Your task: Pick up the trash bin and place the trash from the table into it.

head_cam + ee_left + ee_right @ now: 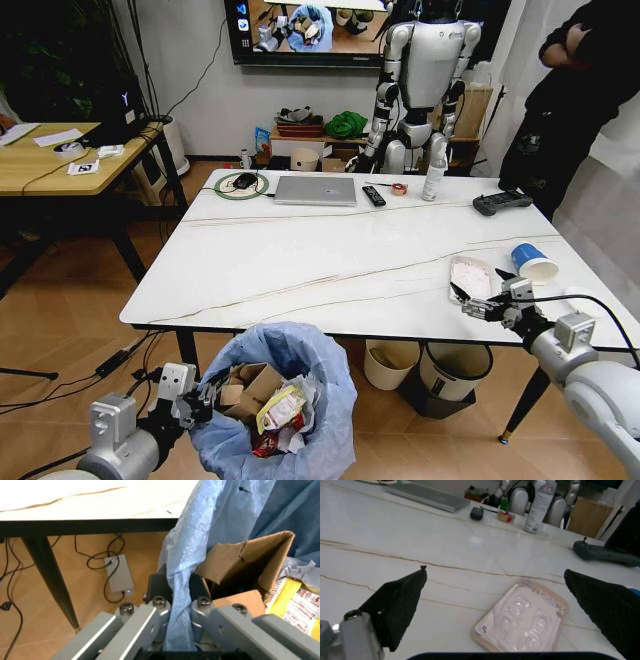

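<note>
The left gripper (175,603) clamps the trash bin (275,410) (cardboard (247,564) inside), while the released right gripper (500,611) frames a clear packet (522,617) on the counter (330,250).

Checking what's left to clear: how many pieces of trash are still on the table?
3: a clear packet near the right gripper, a blue-white paper cup lying beside it toward the table edge, and a white round lid or plate at the right edge.

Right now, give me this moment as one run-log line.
left gripper: shut on trash bin rim | right gripper: open over clear packet | blue-white paper cup: lying on table
</note>
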